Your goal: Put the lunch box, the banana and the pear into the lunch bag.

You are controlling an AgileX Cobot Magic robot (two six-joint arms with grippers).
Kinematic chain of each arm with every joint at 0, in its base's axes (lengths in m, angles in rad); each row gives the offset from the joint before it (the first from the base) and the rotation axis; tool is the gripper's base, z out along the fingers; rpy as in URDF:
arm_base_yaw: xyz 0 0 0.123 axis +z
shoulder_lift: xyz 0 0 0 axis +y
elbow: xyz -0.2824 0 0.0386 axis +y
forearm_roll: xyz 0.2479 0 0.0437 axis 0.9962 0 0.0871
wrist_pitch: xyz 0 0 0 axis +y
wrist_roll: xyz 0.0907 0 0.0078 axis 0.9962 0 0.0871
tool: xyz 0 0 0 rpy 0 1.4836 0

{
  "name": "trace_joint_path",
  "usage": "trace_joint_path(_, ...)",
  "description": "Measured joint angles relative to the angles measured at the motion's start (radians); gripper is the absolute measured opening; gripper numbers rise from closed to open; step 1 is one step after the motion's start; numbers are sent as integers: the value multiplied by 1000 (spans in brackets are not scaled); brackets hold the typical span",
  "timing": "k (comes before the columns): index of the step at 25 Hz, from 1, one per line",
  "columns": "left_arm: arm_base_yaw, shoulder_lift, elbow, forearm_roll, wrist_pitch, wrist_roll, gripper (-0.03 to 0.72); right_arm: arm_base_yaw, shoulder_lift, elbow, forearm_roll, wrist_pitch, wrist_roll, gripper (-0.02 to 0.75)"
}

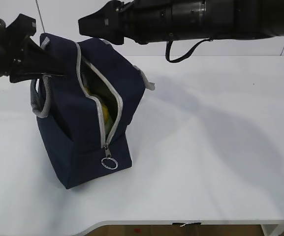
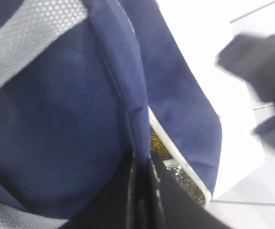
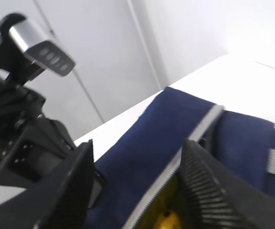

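Boxy navy fabric lunch bag (image 1: pixel 90 132) with grey webbing handles stands left of centre in the exterior view on the white desk (image 1: pixel 215 147), grey zipper open, ring pull (image 1: pixel 109 163) hanging at the lower end. Yellow fruit (image 1: pixel 104 112) shows through the slit; banana or pear cannot be told. Lunch box not visible.

Judgement: bag is soft, light, collapses easily; walls fold under load. Best held at the stiff zipper hem or a handle (image 1: pixel 42 101), keeping the mouth spread.

Left gripper (image 1: pixel 58 66), upper left, fingers (image 2: pixel 142 200) pressed together, pinching the navy hem beside the zipper tape. Right gripper (image 3: pixel 137 176), above the bag's top edge, fingers (image 3: pixel 208 191) spread, holding nothing, pointing nearly level to the left.
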Motion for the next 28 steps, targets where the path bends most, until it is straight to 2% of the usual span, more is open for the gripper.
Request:
trace_joint_path(4, 0, 0, 0, 4, -4, 0, 3, 0, -34, 0, -139, -93, 198, 461)
trace_joint_path(8, 0, 0, 0, 6, -4, 0, 3, 0, -39, -12, -257, -99, 419, 461)
trace_joint_path(13, 0, 0, 0, 6, -4, 0, 3, -10, -39, -104, -568, -80, 707, 461)
trace_joint_path(18, 0, 0, 0, 7, -6, 0, 3, -69, -30, -264, -824, 65, 982, 461)
trace_joint_path(24, 0, 0, 0, 8, -6, 0, 3, -101, 84, -484, -971, 341, 1146, 461)
trace_joint_path(28, 0, 0, 0, 10, -6, 0, 3, -101, 181, -627, -998, 487, 1203, 461)
